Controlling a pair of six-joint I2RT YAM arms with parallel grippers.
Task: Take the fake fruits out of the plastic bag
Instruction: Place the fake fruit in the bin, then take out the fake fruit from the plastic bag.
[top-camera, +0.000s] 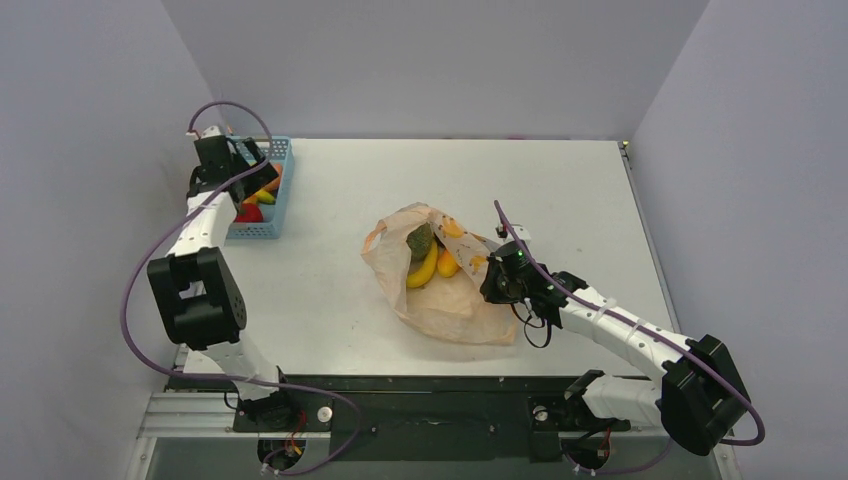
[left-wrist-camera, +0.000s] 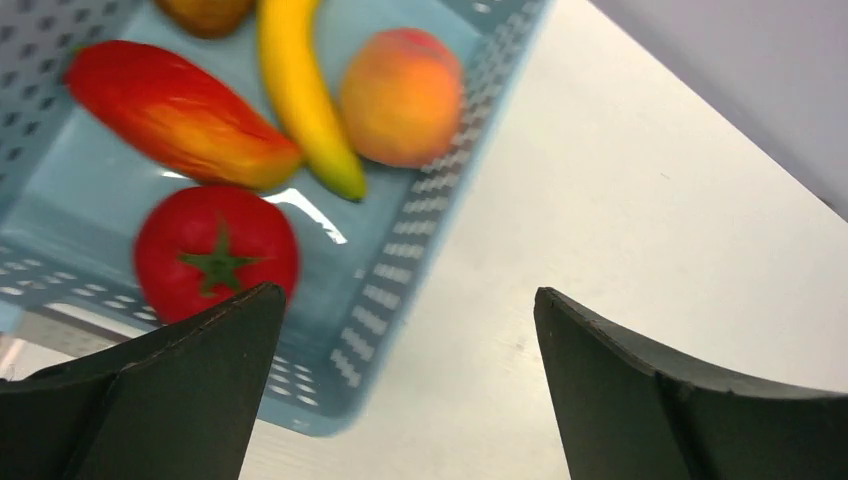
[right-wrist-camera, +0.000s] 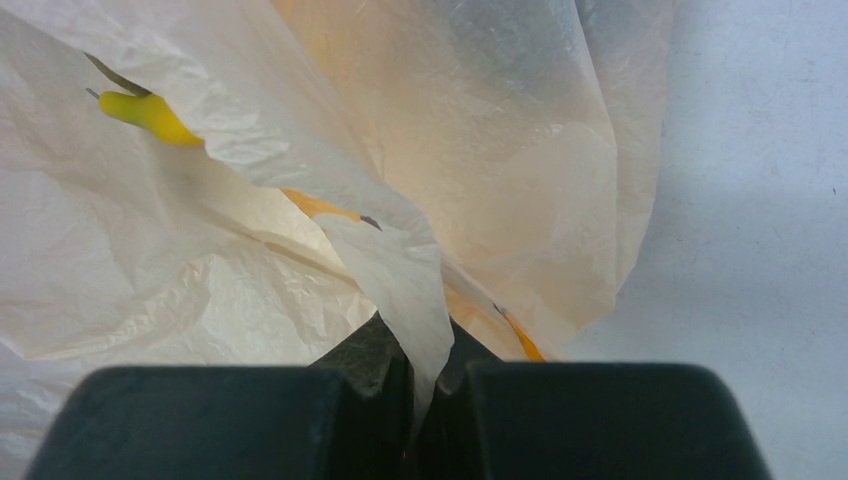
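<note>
Fruits (top-camera: 424, 272) lie in the open mouth of the bag (top-camera: 455, 315), mid-table (top-camera: 330, 200). Your right gripper (right-wrist-camera: 425, 350) is clamped tight on a fold of film at the bag's right edge. Your left gripper (left-wrist-camera: 405, 300) hangs spread wide and empty above the blue basket (left-wrist-camera: 400, 260) at the far left, where a tomato (left-wrist-camera: 215, 250), a mango (left-wrist-camera: 180, 115), a banana (left-wrist-camera: 300, 100) and a peach (left-wrist-camera: 400, 95) lie.

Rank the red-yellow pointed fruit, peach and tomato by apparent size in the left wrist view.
red-yellow pointed fruit
then tomato and peach, about alike: the tomato sits nearer the camera, so no ranking
</note>
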